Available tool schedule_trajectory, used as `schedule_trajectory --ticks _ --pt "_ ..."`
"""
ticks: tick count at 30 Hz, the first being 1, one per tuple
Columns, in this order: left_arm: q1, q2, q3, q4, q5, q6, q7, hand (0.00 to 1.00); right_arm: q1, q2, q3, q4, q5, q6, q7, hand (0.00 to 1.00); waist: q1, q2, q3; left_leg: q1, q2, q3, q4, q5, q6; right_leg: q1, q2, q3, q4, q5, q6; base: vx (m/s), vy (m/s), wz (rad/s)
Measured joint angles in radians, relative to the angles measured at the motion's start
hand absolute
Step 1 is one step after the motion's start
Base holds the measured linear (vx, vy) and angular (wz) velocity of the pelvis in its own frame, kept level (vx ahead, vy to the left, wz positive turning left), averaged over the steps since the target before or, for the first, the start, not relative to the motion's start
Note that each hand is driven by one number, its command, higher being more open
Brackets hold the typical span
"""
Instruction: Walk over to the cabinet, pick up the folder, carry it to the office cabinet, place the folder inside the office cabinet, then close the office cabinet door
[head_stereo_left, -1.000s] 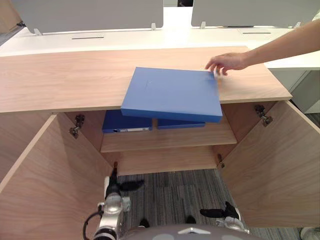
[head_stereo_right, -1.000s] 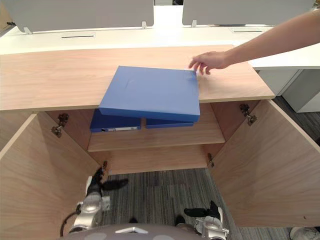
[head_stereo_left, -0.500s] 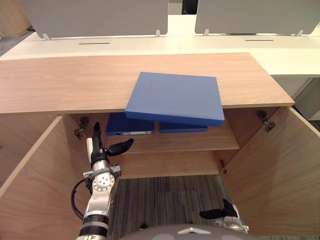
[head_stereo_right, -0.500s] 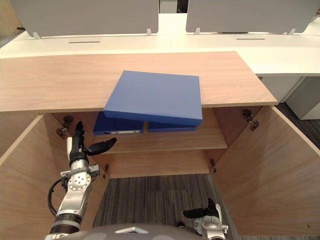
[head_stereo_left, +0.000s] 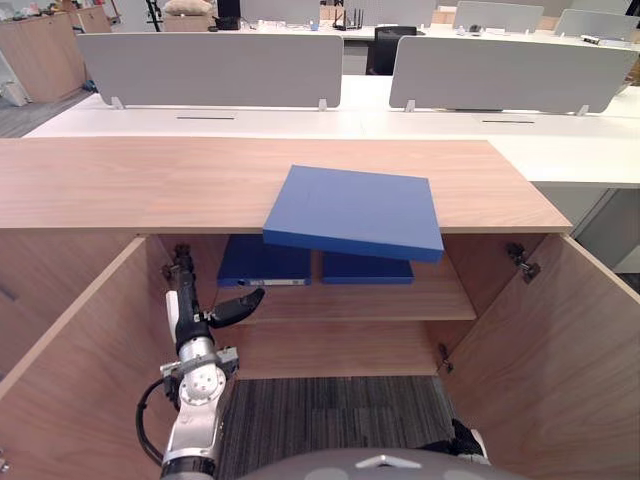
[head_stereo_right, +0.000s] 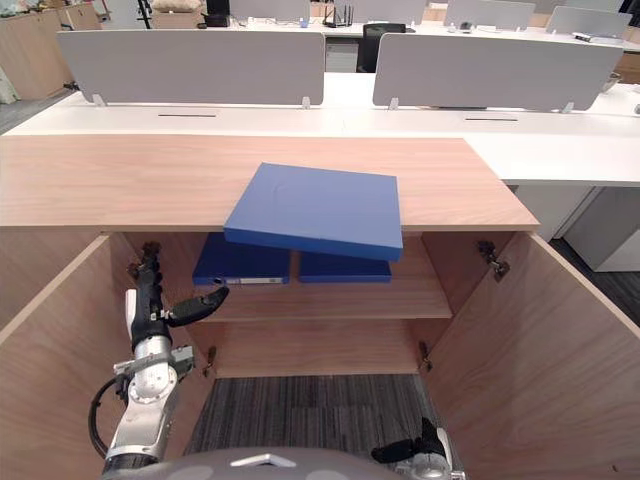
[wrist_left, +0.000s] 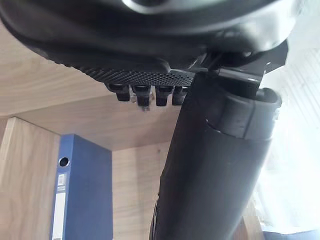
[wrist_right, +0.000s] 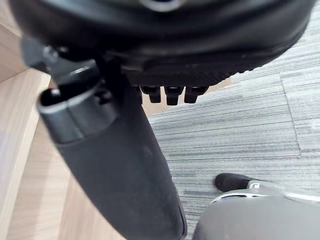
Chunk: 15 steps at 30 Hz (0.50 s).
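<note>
A flat matte-blue rectangular folder (head_stereo_left: 355, 210) overhangs the front edge of the wood-grain surface (head_stereo_left: 150, 180). The left hand (head_stereo_left: 192, 322) has straight fingers, empty; the right hand (head_stereo_right: 420, 448) is relaxed, empty. The left wrist view reveals the labelled spine of a blue binder (wrist_left: 82, 190).

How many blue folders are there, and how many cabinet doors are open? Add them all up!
Blue folders: 3
Open doors: 2
Total: 5
</note>
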Motion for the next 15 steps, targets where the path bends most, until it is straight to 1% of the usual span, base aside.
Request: schedule_trajectory --ticks 4,10,15 --pt "0.0 0.0 -0.006 0.0 0.003 0.0 0.0 1.0 0.005 -0.002 0.001 0.0 -0.011 0.003 0.001 1.0 -0.002 0.003 -0.002 0.022 0.002 0.001 0.004 -0.008 -0.006 0.026 0.003 0.0 -0.013 -0.001 0.001 0.04 -0.015 -0.01" --pt "0.0 0.0 -0.006 -0.007 0.02 0.0 0.002 1.0 0.005 -0.009 0.005 0.001 -0.012 0.003 0.003 1.0 -0.003 0.012 -0.006 0.025 0.011 0.001 0.004 -0.009 -0.008 0.029 0.012 -0.001 -0.013 -0.004 -0.003 0.0 -0.011 0.0" --pt "0.001 -0.005 -0.014 -0.015 0.02 0.0 0.001 1.0 0.011 -0.023 0.039 0.001 -0.012 0.003 0.003 1.0 -0.004 0.021 -0.011 0.031 0.014 0.001 0.004 -0.009 -0.008 0.032 0.014 0.0 -0.004 -0.007 -0.005 -0.02 -0.008 0.0"
